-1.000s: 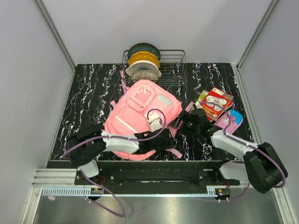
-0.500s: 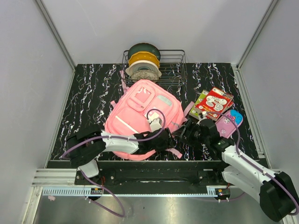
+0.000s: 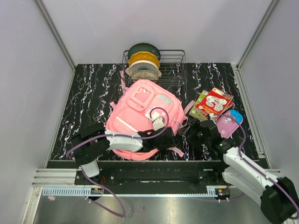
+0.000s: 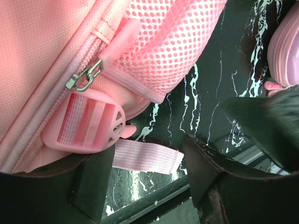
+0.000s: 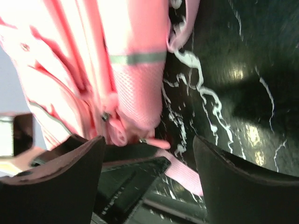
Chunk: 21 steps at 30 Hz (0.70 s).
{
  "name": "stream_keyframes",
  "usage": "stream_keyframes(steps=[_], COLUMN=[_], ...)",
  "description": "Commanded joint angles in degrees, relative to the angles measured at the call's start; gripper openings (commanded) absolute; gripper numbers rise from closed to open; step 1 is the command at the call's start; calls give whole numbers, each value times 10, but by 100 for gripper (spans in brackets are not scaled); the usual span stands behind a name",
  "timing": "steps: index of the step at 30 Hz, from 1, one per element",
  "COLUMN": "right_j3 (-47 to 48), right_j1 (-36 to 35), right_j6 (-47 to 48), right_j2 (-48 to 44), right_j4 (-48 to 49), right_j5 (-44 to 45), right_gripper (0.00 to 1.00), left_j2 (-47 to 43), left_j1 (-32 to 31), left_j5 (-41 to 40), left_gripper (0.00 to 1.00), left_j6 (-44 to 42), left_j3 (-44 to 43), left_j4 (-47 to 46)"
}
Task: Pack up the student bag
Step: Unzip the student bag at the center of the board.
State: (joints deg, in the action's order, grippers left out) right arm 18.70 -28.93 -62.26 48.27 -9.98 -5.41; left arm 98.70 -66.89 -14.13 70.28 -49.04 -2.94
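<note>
One student bag (image 3: 140,114) lies mid-worktop (image 3: 88,93), toward the near edge. Left gripper (image 3: 163,138) is at its near right corner, jaws partly open and empty, straddling the strap buckle (image 4: 84,128). Right gripper (image 3: 191,132) is wide open, empty, just beside. Advice: pinch the zip pull (image 4: 85,78), not the webbing, while the right steadies the fabric.

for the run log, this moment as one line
left fingers: open by student bag zipper pull | right fingers: open, empty | books, pencil case: outside bag
</note>
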Motion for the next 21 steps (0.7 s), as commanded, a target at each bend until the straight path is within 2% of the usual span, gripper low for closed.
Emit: stream_keyframes(steps=[1,6,9,12,18,19,20,21], right_j3=[42,91,100,97,88,87,87,88], right_j1=[-2,-1,-2,-1,0,-2,-1,-1], right_j6=[-7,34,42,46,47,49,50,51], right_j2=[-63,-40,-24,-28,-73,-76,-78,-75], right_j4=[-24,-37,-36,-37,-42,-41,-42,-42], right_j5=[136,153,149,149,165,165,165,164], right_gripper=[82,84,84,85,85,85,85,86], left_j2=[36,53,87,126,147,154,158,162], left_j1=[12,13,13,14,20,22,24,26], left_j5=[-51,-89,-99,-94,-80,-78,-76,-68], left_gripper=[64,61,51,50,45,43,36,33], left_j6=[16,61,86,89,100,99,96,91], left_j3=[2,-37,-89,-135,-128,-128,-129,-129], left_j4=[139,242,304,338,330,329,328,325])
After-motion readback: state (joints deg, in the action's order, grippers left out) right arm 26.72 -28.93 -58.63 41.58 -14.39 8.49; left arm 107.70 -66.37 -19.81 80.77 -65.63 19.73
